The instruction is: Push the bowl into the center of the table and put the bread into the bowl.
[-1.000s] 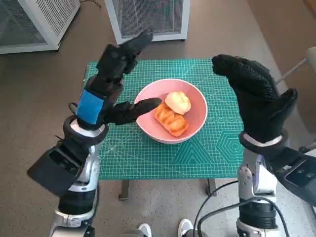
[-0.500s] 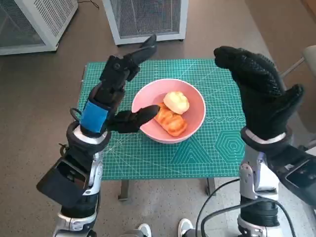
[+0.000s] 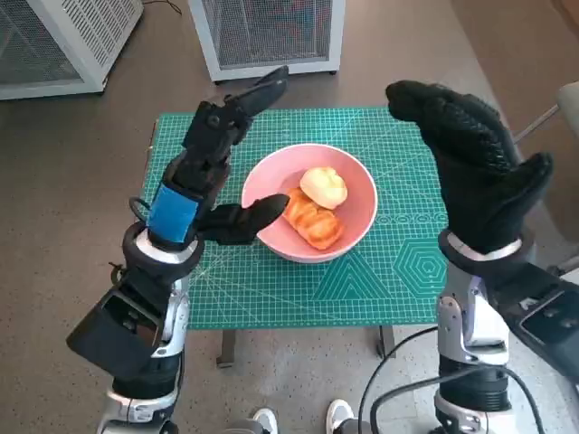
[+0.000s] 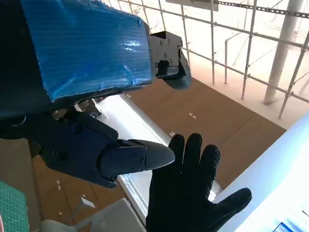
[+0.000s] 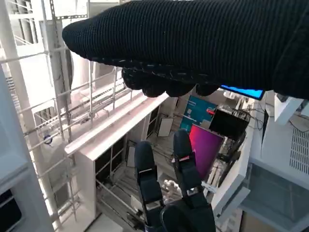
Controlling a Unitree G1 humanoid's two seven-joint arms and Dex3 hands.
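bowl: the pink bowl (image 3: 312,203) sits on the green cutting mat (image 3: 380,271), about midway across the table, with bare mat showing on every side of it.
bread: two pieces lie inside the bowl, a pale round bun (image 3: 324,187) toward the far side and a golden twisted loaf (image 3: 313,223) toward me, touching each other.
my left hand: my left hand (image 3: 213,167) is raised over the left part of the mat, fingers spread wide and holding nothing; the thumb (image 3: 253,217) reaches toward the bowl's near-left rim, and i cannot tell whether it touches.
my right hand: my right hand (image 3: 475,167) is lifted above the mat's right edge, fingers apart and curved over, holding nothing, clear of the bowl.
mat edges: the near edge runs between my two forearms; the far edge lies close to a white mesh-fronted cabinet (image 3: 267,32) on the floor.
open room: bare mat lies between the bowl and the right edge, beneath my right hand, and a strip in front of the bowl.
wrist views: the left wrist view shows my gloved right hand (image 4: 190,191) beyond my own fingers (image 4: 130,157), both spread in the air.
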